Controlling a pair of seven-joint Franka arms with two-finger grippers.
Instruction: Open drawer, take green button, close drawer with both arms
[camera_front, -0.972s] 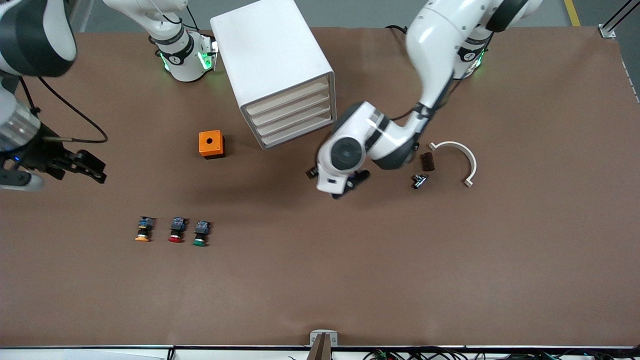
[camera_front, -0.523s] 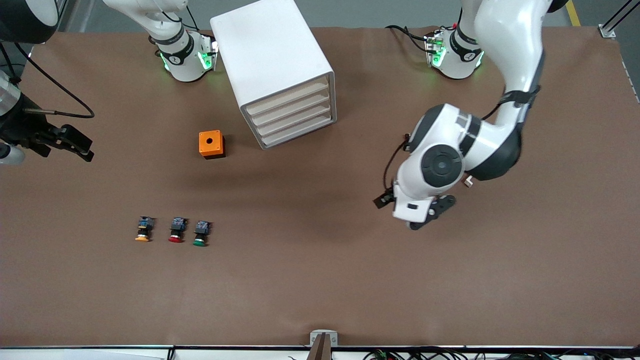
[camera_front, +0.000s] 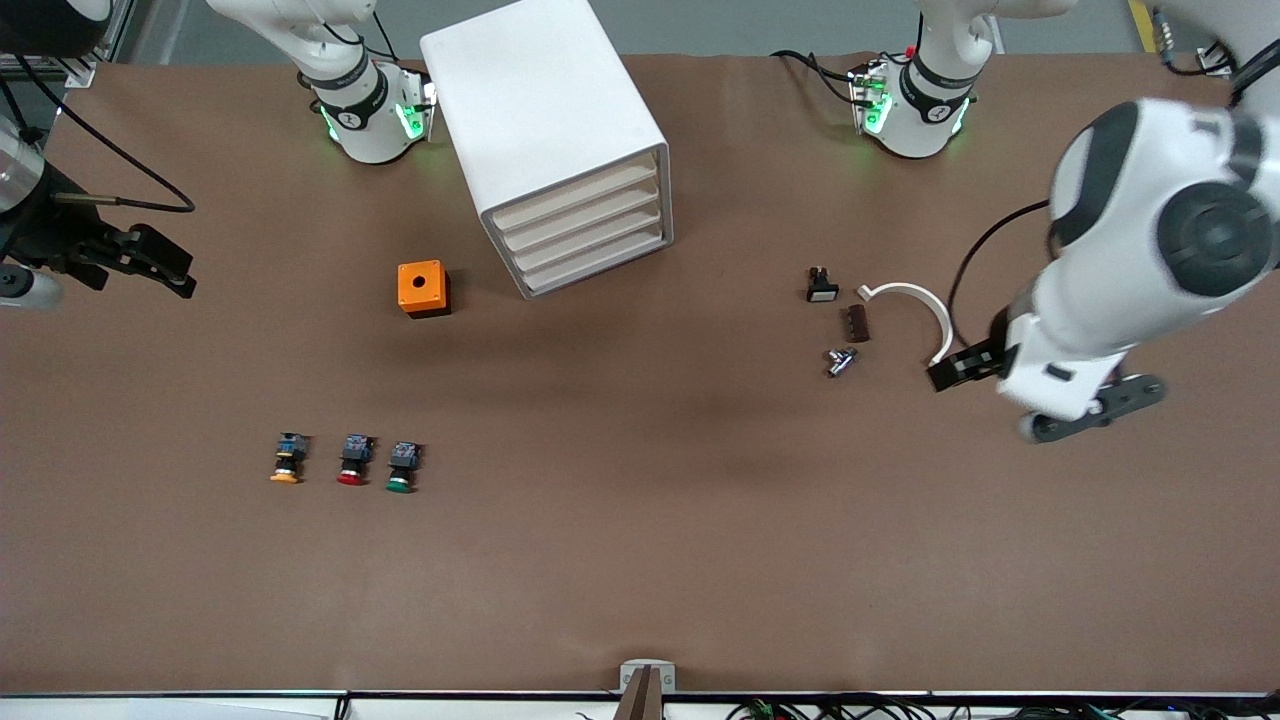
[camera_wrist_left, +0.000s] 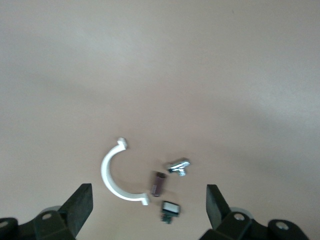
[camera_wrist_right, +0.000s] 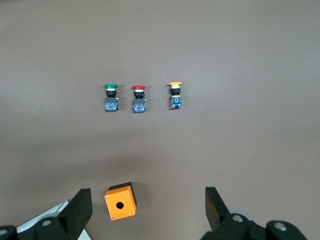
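The white four-drawer cabinet (camera_front: 545, 120) stands near the arms' bases with all drawers shut, including the third drawer (camera_front: 592, 240). The green-capped button (camera_front: 400, 468) lies on the table nearer the camera, beside the red and orange ones; it also shows in the right wrist view (camera_wrist_right: 110, 97). My left gripper (camera_front: 1085, 410) is open and empty, up over the table at the left arm's end, by a white curved clip (camera_front: 925, 310); its own view (camera_wrist_left: 148, 189) looks down on that clip. My right gripper (camera_front: 180, 270) is open and empty, up over the right arm's end; its own view (camera_wrist_right: 147, 200) faces the buttons.
An orange box with a hole (camera_front: 423, 288) sits beside the cabinet, toward the right arm's end. The red-capped button (camera_front: 352, 460) and the orange-capped button (camera_front: 288, 458) lie beside the green one. A brown piece (camera_front: 856, 322), a metal piece (camera_front: 840, 360) and a small white-capped part (camera_front: 821, 285) lie by the clip.
The left arm has swung from in front of the cabinet to its own end of the table, uncovering the small parts. The right gripper has drawn back toward the table's edge.
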